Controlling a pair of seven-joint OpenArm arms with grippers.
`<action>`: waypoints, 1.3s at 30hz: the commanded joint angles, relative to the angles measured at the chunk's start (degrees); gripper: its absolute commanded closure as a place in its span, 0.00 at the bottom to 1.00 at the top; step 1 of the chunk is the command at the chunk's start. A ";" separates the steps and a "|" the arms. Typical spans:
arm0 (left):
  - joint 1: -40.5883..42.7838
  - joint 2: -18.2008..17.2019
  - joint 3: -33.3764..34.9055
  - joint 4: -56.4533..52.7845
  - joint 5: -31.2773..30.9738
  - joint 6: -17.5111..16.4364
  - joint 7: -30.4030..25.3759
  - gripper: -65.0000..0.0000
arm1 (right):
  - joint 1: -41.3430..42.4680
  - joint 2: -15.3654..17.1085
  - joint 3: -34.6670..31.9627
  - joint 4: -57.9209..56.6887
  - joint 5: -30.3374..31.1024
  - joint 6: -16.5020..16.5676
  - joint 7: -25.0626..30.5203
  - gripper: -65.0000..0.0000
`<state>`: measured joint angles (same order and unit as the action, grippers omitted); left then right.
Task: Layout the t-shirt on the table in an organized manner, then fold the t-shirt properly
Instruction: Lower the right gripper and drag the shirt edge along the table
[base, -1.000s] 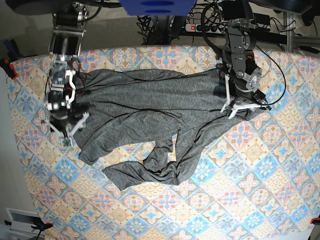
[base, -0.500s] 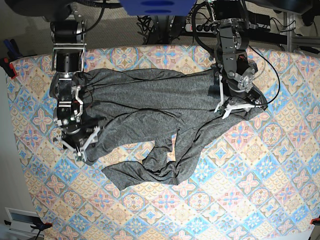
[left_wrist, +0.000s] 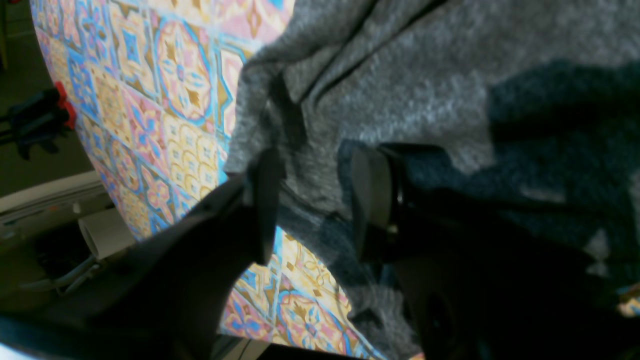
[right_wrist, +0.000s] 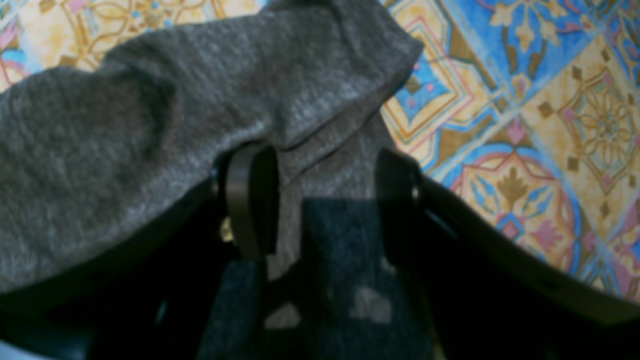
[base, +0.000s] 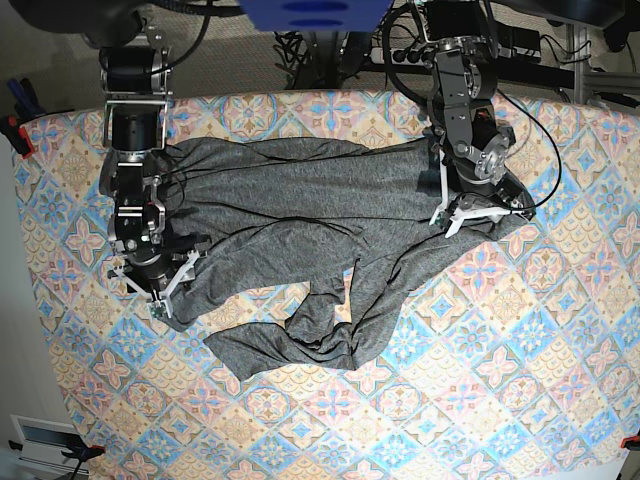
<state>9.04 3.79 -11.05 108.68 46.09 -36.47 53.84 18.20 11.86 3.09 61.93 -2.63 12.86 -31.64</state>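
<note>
While the shirt (base: 310, 230) lies crumpled across the far half of the table (base: 520, 370), I've got my right arm down on one end and my left held above the other. In the base view the body runs side to side, with folds bunched toward the near middle and a twisted flap trailing off near centre. Right gripper (base: 160, 290) sits on the shirt's end at that view's left; from its wrist cam the jaws stand wide apart, straddling a ridge of grey fabric (right_wrist: 320, 165) that runs up between the pads, edge of the cloth folded over just ahead. I can't tell if the pads actually bite it. Left gripper (base: 478, 212) is at the other end, well in from the table's far edge; its wrist cam shows the jaws partly open with fabric (left_wrist: 315, 180) lying below the gap, both fingertips over the shirt. No clear pinch there either. Wrist views are dark and soft, so the right gripper's contact is unclear.
</note>
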 joint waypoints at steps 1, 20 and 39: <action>-0.55 -0.06 -0.07 0.99 0.29 0.56 -0.17 0.63 | 2.51 0.58 0.03 0.88 0.04 -0.25 1.26 0.52; -0.47 0.03 0.02 0.90 0.55 0.56 -0.17 0.63 | -1.10 3.75 0.20 -4.13 -0.05 -0.25 5.31 0.52; -0.55 0.03 0.02 0.90 0.55 0.56 -0.17 0.63 | -5.84 3.83 0.64 -5.27 -0.05 -0.25 5.40 1.00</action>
<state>9.04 3.84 -11.16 108.68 46.37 -36.49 54.02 12.78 14.98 3.55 58.00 0.40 13.54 -18.98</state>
